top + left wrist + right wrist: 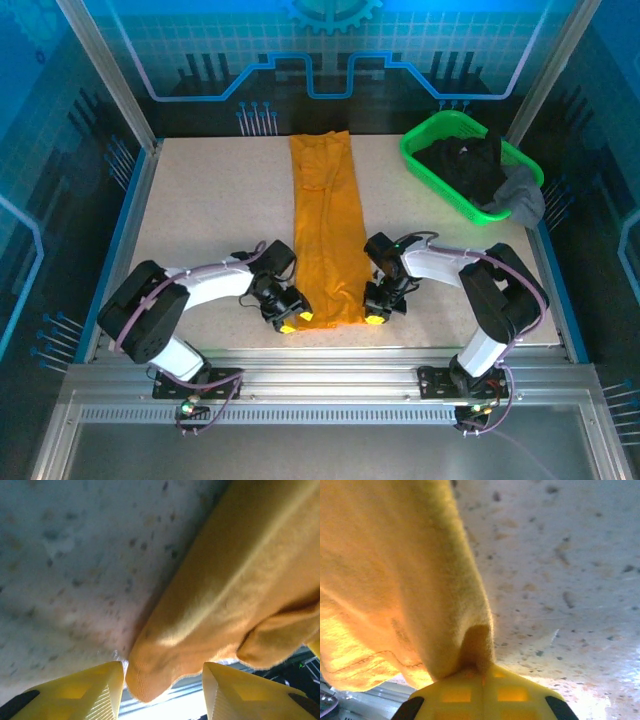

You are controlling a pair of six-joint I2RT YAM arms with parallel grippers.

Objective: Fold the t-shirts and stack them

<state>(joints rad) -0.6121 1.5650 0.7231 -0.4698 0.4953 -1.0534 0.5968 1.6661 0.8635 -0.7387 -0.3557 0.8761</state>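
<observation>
From the top camera the orange t-shirt [326, 225] lies as a long narrow strip down the middle of the surface [200, 220], running from 12 o'clock straight to the near edge at 6. The green basket [420, 150] sits off at about 2 o'clock with dark clothes [468, 165] piled in it, well apart from the shirt. The left hand [296, 321] is at the strip's 7 o'clock corner and the right hand [377, 316] at its 5 o'clock corner, both low on the surface. From up there you honestly can't make out how the jaws stand, just little yellow tips against the cloth. The wrist cams sort that out. On the left wrist view the two yellow fingers [75, 692] stand apart with the shirt's rounded corner hanging in the gap between them, close to the finger at 7 o'clock but not pinched, so that hand is open around the corner. On the right wrist view the yellow fingers [485, 692] are squeezed together and a tuck of the shirt's folded edge goes right into them, so the right hand is closed and gripping the t-shirt. That view also shows a stitched hem down at 8 o'clock, and the speckled surface beside the cloth.
</observation>
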